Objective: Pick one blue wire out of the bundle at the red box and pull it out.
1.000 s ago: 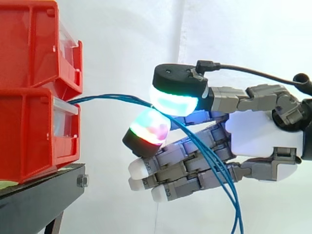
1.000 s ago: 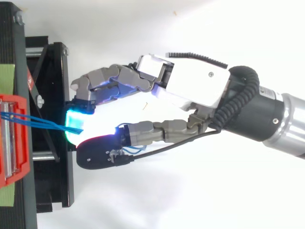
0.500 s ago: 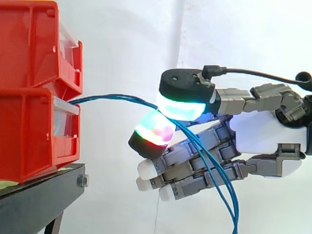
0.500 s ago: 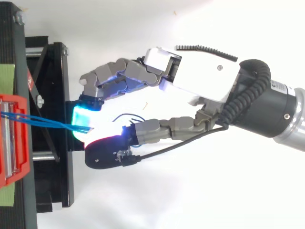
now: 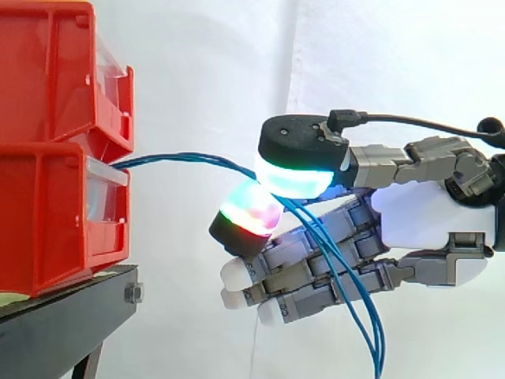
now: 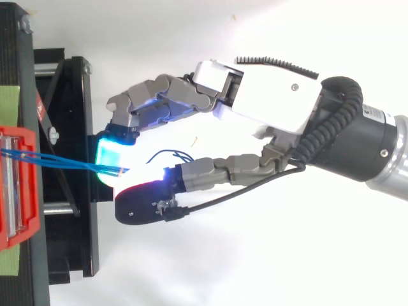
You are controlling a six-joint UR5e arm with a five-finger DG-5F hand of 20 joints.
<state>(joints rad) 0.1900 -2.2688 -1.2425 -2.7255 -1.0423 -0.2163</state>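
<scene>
The blue wires (image 5: 181,158) leave the front of the red box (image 5: 47,213) at its lower bin and arch away from it to the robot hand (image 5: 426,213). There two glowing pads (image 5: 293,175) are pinched together on the blue wires, which then hang down past the curled fingers. The red box sits on a black stand (image 5: 55,332), with a white curtain (image 5: 205,71) behind.

Hand (image 6: 268,95): white palm shell, grey fingers (image 6: 162,99), glowing pads (image 5: 293,175).
</scene>
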